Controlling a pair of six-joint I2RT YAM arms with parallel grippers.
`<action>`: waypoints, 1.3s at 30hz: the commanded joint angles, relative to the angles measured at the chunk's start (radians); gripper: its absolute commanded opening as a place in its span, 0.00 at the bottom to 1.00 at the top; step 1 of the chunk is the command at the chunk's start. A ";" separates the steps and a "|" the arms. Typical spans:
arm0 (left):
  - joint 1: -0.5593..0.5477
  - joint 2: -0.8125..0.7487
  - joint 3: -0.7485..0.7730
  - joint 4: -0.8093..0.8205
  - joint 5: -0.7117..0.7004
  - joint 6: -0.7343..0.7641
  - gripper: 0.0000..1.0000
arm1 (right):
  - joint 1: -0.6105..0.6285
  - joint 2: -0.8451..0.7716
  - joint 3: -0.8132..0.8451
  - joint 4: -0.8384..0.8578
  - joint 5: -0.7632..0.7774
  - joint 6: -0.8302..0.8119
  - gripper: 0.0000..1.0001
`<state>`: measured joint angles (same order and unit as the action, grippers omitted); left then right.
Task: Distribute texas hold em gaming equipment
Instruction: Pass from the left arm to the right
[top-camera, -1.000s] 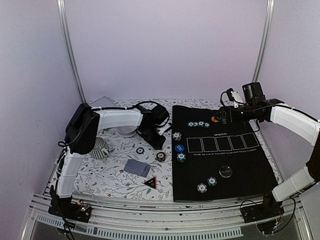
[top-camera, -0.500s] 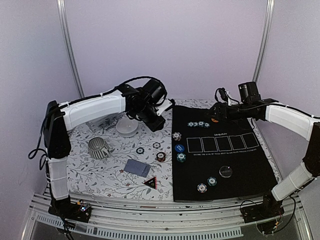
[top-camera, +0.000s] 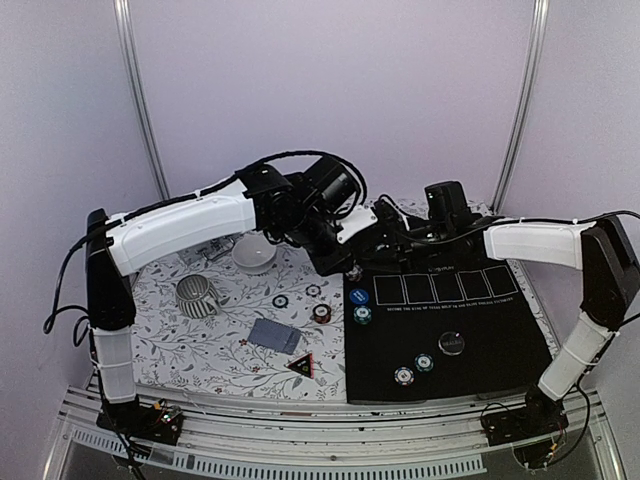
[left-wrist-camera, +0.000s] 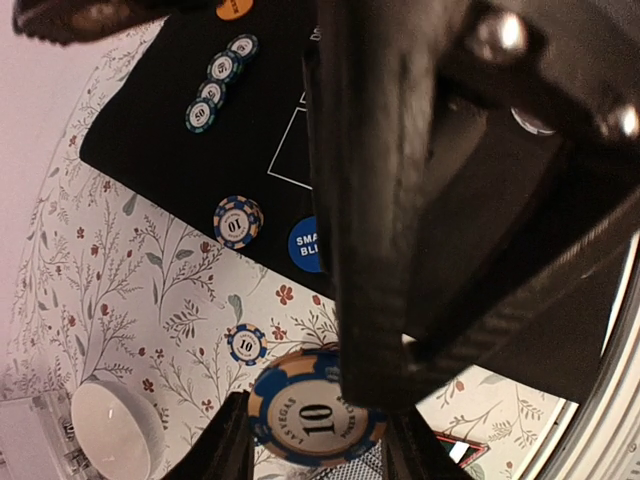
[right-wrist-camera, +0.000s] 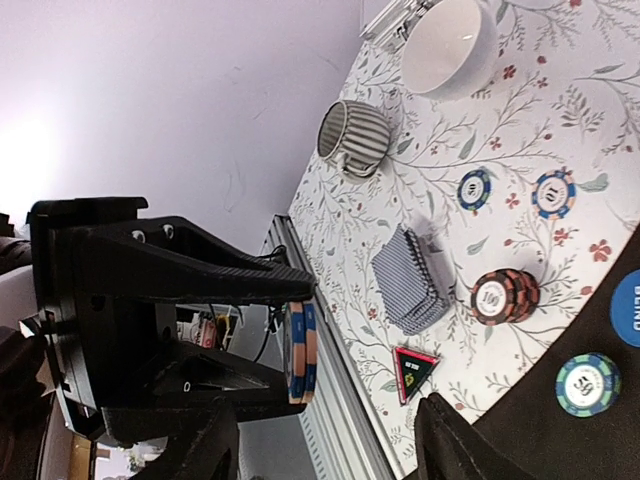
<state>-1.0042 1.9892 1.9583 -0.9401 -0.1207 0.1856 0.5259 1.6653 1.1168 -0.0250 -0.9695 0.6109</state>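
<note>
My left gripper (top-camera: 348, 264) is shut on two stacked blue-and-orange poker chips (left-wrist-camera: 300, 425), gripped by their rims, in the air above the flowered cloth by the mat's left edge. The chips show edge-on in the right wrist view (right-wrist-camera: 302, 352). My right gripper (top-camera: 380, 240) is open and empty, right beside the left one; its black finger (left-wrist-camera: 390, 200) overlaps the chips in the left wrist view. On the black mat (top-camera: 480, 330) lie a row of teal chips (left-wrist-camera: 215, 85), a blue button (top-camera: 359, 296), a green chip (top-camera: 362, 315) and a black disc (top-camera: 452, 343). The cards (top-camera: 273, 335) and red-brown chips (top-camera: 321, 313) lie on the cloth.
A striped mug (top-camera: 198, 296) and a white bowl (top-camera: 254, 256) stand on the flowered cloth at left. A triangular marker (top-camera: 301, 364) lies near the front. Two loose chips (top-camera: 281, 301) lie on the cloth; two more (top-camera: 414, 370) sit on the mat's near part.
My left arm has risen and moved right from low over the cloth beside the bowl to the mat's far-left corner. My right gripper has moved left to meet it.
</note>
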 joint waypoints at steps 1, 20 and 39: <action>-0.003 -0.012 0.029 -0.020 0.009 0.018 0.00 | 0.035 0.055 -0.012 0.125 -0.074 0.092 0.58; -0.007 -0.005 0.027 -0.014 0.014 0.017 0.00 | 0.057 0.135 0.004 0.246 -0.139 0.184 0.11; -0.006 -0.159 -0.097 0.097 -0.098 -0.056 0.98 | -0.065 0.112 -0.013 0.238 -0.122 0.172 0.02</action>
<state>-1.0080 1.9263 1.9053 -0.9222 -0.1703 0.1631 0.5251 1.7840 1.1187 0.2092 -1.1072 0.7963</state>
